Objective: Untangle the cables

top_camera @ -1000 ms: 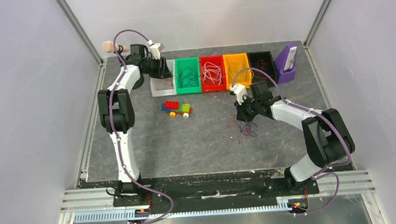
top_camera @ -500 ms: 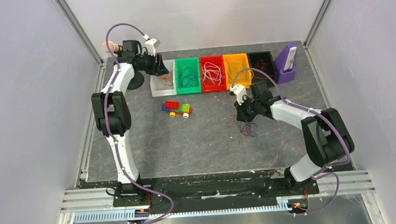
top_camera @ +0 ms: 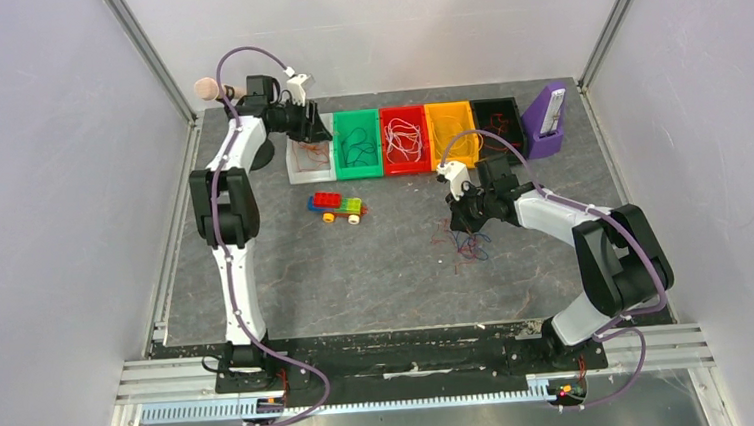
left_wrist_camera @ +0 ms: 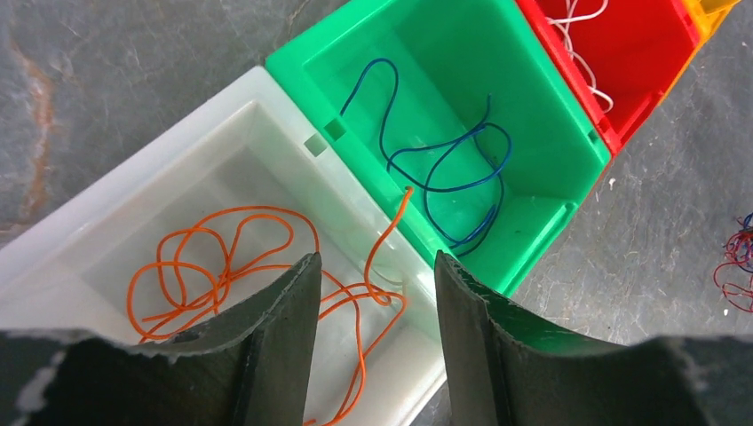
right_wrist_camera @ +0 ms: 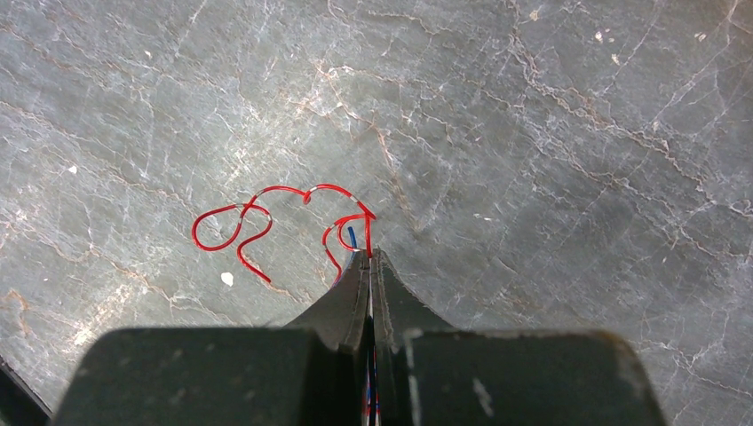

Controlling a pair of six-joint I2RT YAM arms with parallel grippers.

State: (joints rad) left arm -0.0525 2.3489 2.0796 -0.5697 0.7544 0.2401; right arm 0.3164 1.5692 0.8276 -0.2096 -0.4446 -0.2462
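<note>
The fingers (left_wrist_camera: 275,337) of my left gripper (left_wrist_camera: 377,275) stand apart and released, grasping nothing, above the near corner of a translucent white plastic bin (left_wrist_camera: 160,151). A thin orange wire (left_wrist_camera: 222,266) lies looped on that bin's floor, and one end rises against the wall it shares with the adjoining green plastic bin (left_wrist_camera: 550,115). The green bin holds a thin blue wire (left_wrist_camera: 444,169) in loose curves. Next along the row, a red plastic bin (left_wrist_camera: 657,53) holds thin white wires (left_wrist_camera: 577,44). The overhead view shows an orange plastic bin (top_camera: 450,128) and a black bin (top_camera: 497,119) completing the row.

The fingers (right_wrist_camera: 342,302) of my right gripper (right_wrist_camera: 369,257) are clenched, pinching a thin red wire (right_wrist_camera: 266,200). A short blue strand tip shows at the same pinch. The red wire trails leftward in open loops over the grey marbled tabletop (right_wrist_camera: 533,133). In the overhead view, a small loose tangle of red and blue cables (top_camera: 470,245) lies on the tabletop just beside this gripper, well apart from the bins.
</note>
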